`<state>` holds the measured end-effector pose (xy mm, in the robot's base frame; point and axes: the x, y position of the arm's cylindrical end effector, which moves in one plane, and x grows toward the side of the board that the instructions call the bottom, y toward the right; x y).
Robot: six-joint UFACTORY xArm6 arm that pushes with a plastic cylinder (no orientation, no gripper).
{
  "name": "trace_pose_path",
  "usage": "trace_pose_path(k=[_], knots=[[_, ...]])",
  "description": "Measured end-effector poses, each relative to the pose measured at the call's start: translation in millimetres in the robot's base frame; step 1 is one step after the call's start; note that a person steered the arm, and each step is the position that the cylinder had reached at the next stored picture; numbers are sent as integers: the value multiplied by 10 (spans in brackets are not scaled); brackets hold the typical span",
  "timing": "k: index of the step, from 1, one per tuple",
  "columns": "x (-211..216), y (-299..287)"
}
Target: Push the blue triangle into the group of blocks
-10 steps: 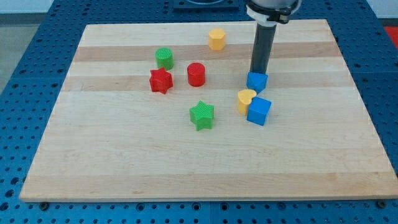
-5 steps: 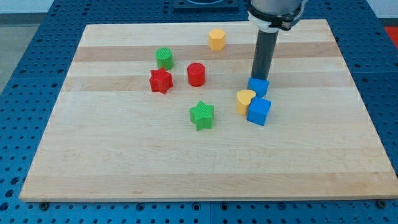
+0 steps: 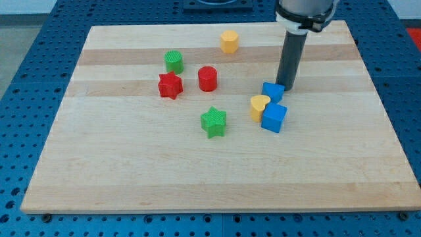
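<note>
The small blue triangle block (image 3: 272,91) sits right of the board's centre, touching the yellow heart-shaped block (image 3: 259,107) and the blue cube (image 3: 273,117) just below it. My tip (image 3: 286,86) stands at the triangle's upper right edge, close beside it. To the view's left lie a green star (image 3: 213,122), a red cylinder (image 3: 207,78), a red star (image 3: 170,85) and a green cylinder (image 3: 173,62).
A yellow hexagonal block (image 3: 229,41) lies alone near the board's top edge. The wooden board (image 3: 131,171) rests on a blue perforated table.
The blue triangle slid a little down against the yellow heart and blue cube. My tip then moved from above the triangle to its upper right.
</note>
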<state>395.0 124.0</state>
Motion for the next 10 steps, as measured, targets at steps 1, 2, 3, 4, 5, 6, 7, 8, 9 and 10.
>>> trace_pose_path(k=[1, 2, 3, 4, 5, 6, 7, 8, 9, 10], knots=[[114, -96], [243, -282], [300, -411], [313, -500], [317, -504], [332, -504], [404, -504], [465, -504], [477, -514], [458, -514]])
